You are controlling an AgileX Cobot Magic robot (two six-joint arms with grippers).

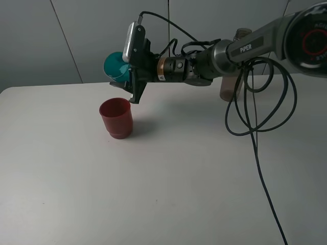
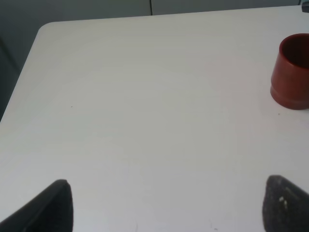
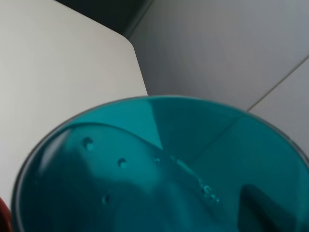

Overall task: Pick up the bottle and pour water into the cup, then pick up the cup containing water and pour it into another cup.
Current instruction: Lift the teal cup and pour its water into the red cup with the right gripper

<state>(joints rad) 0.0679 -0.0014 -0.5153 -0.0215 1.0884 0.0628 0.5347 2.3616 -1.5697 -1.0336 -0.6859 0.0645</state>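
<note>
White table (image 1: 153,194), grey wall behind; the bottle (image 1: 228,91) stands beyond my right arm, its cable (image 1: 255,127) dangling. My right gripper (image 1: 129,69) clenches the teal cup (image 1: 115,65), tipped sideways above the red cup (image 1: 116,118), droplets inside. My left gripper (image 2: 169,208) is spread wide.

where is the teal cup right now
In the exterior high view the teal cup is in the air left of centre, tipped over in the right gripper, just above the red cup standing on the table.

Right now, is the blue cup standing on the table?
No, the right gripper holds the blue cup tipped in the air above the red cup.
</note>
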